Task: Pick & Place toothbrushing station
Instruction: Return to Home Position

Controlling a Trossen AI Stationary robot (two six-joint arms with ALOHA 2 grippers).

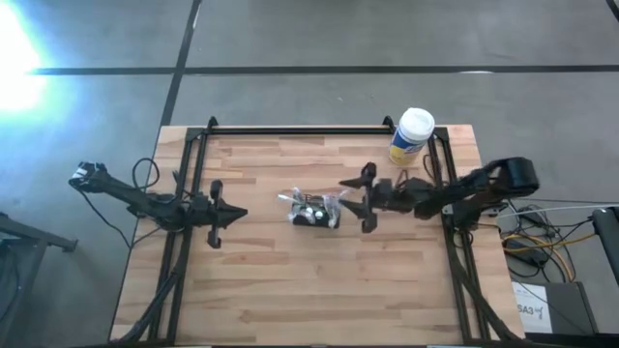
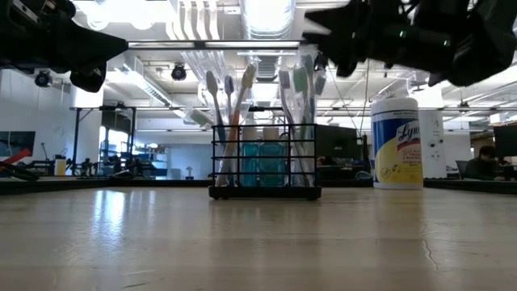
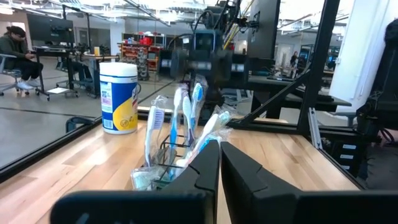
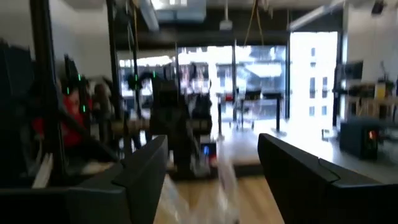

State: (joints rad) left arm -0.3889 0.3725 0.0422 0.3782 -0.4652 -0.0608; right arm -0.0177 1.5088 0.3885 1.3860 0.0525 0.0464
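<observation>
High view, item one: toothbrushing station, a black mesh holder, stands upright near the middle of the wooden table, between my two grippers and touching neither.

Item two: toothbrushes, several, stand in the station with heads up and lean apart. In the low view a blue container shows behind the mesh.

Item three: my left gripper is above the table on the station's left and well apart from it. In the left wrist view its fingers are pressed together, with nothing between them.

Item four: my right gripper is just beside the station on its right and raised off the table. In the right wrist view its fingers are spread wide and hold nothing.

Item five: round canister, white lid and yellow label, stands upright by the table's far right corner, behind my right arm.

Item six: a person sits in the room beyond the table.
</observation>
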